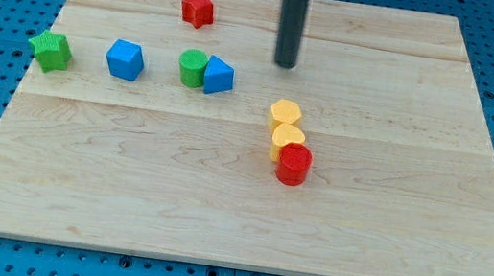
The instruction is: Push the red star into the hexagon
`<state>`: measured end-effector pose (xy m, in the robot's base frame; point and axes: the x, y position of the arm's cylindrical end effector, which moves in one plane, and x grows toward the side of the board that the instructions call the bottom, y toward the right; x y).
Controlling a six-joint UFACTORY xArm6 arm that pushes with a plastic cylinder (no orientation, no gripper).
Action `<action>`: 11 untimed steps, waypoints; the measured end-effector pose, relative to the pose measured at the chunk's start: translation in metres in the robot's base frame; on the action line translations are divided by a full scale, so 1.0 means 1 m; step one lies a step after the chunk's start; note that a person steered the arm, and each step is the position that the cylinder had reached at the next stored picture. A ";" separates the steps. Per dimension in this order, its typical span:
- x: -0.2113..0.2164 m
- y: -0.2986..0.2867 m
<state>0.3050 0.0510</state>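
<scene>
The red star (197, 8) lies near the view's top, left of centre. My tip (284, 64) rests on the board to the star's right and a little lower, apart from it. Two yellow blocks stand in a column right of centre: the upper one (285, 115) looks like a hexagon, the lower one (287, 139) touches it, shape unclear. A red cylinder (294, 164) touches the lower yellow block from below. My tip is behind the upper yellow block, not touching it.
A green star (51, 50) is at the left. A blue block (125, 59) sits right of it. A green cylinder (193, 68) touches a blue block (219, 76). The wooden board (388, 235) lies on a blue pegboard.
</scene>
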 end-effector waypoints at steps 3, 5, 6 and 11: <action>-0.112 -0.160; -0.036 -0.114; -0.023 -0.095; 0.050 -0.011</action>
